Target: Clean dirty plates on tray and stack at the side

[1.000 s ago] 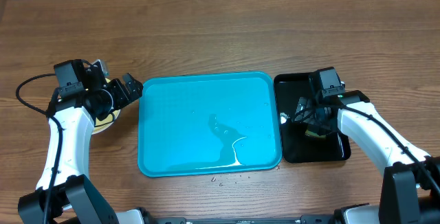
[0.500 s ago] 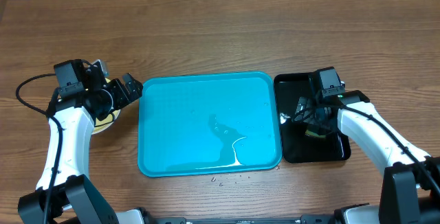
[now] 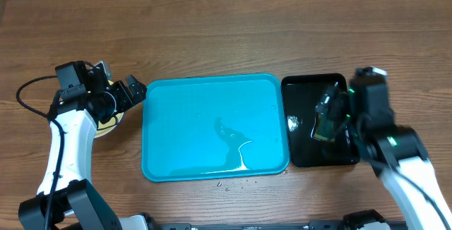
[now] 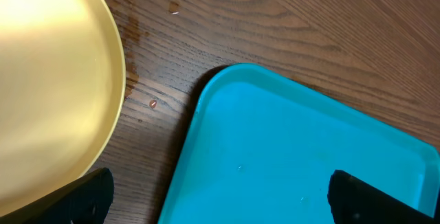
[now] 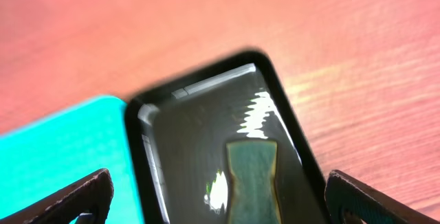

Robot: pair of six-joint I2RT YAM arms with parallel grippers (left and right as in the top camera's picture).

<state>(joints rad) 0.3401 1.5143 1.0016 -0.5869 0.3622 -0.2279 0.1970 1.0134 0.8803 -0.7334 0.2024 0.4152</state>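
Note:
The turquoise tray [image 3: 212,128] lies mid-table with no plates on it, only a film of water. It also shows in the left wrist view [image 4: 295,155]. A pale yellow-green plate [image 3: 107,123] sits on the table left of the tray, mostly hidden under my left arm. It shows plainly in the left wrist view [image 4: 48,86]. No white plates are in view. My left gripper [image 3: 134,92] is open and empty over the tray's left rim, its fingers [image 4: 220,200] wide apart. My right gripper [image 3: 330,109] is open and empty [image 5: 220,203], above a green sponge.
A black glossy tray [image 3: 304,156] stands right of the turquoise one and holds the green sponge [image 3: 323,132], which lies flat in the right wrist view [image 5: 251,179]. Water drops lie on the wood by the turquoise tray's front edge [image 3: 233,183].
My right arm has risen away from the sponge, which stays in the black tray. My left arm has not moved.

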